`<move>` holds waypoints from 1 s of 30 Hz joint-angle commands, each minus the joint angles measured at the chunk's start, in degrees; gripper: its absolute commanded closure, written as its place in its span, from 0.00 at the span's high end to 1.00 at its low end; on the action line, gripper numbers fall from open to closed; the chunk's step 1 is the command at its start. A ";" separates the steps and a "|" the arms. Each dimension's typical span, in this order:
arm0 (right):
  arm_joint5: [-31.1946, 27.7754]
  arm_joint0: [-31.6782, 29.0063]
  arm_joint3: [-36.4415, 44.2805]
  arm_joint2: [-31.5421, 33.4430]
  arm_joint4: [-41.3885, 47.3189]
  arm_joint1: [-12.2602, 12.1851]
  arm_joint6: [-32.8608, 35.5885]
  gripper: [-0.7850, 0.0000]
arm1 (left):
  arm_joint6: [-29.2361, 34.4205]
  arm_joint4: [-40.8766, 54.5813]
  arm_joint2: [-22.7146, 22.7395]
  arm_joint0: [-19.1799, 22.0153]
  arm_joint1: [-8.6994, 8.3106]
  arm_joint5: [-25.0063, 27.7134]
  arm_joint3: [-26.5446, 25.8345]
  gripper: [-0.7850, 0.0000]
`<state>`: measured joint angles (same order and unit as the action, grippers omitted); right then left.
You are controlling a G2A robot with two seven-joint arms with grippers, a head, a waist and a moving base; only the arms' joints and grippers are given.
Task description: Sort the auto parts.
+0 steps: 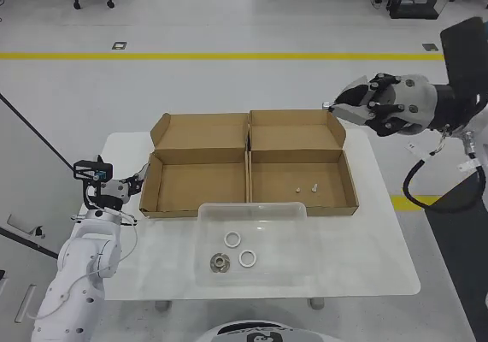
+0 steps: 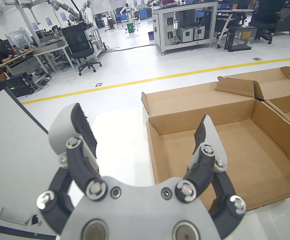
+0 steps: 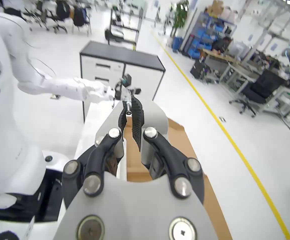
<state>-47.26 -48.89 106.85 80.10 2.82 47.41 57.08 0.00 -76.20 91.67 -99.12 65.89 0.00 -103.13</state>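
Two open cardboard boxes stand side by side on the white table: the left box [image 1: 196, 186] has nothing in it, the right box [image 1: 299, 181] holds two small screws [image 1: 305, 188]. A clear plastic tray [image 1: 252, 214] at the front holds two white rings [image 1: 233, 239] and a metal bearing-like part [image 1: 219, 262]. My right gripper [image 3: 128, 108] is raised above the far right corner of the right box [image 3: 177, 136], shut on a small metal screw [image 3: 128, 106]. My left gripper [image 2: 145, 126] stays open with nothing in it at the left box's [image 2: 235, 156] left edge.
A dark-topped cabinet [image 1: 4, 162] stands left of the table. Bare table surface [image 1: 380, 248] lies right of the tray and boxes. A yellow floor line [image 1: 226, 56] runs behind the table.
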 commanded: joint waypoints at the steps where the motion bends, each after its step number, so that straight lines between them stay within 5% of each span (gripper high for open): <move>1: 1.04 3.47 -0.33 -3.34 -3.98 -1.57 1.00 0.00 | 0.00 0.00 0.00 0.00 0.00 0.00 0.00 1.00; 16: -9.92 29.55 -15.08 -45.35 -33.08 -12.67 -9.96 0.00 | 0.00 0.00 0.00 0.00 0.00 0.00 0.00 1.00; 27: -10.74 44.39 -18.45 -70.17 -33.82 -12.76 -10.79 0.00 | 0.00 0.00 0.00 0.00 0.00 0.00 0.00 1.00; 30: -10.74 43.89 -19.07 -70.36 -34.48 -11.72 -10.79 0.00 | 0.00 0.00 0.00 0.00 0.00 0.00 0.00 1.00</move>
<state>-58.00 -4.64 87.87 9.44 -31.29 35.45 46.30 0.00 -76.20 91.67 -99.12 65.89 0.00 -103.13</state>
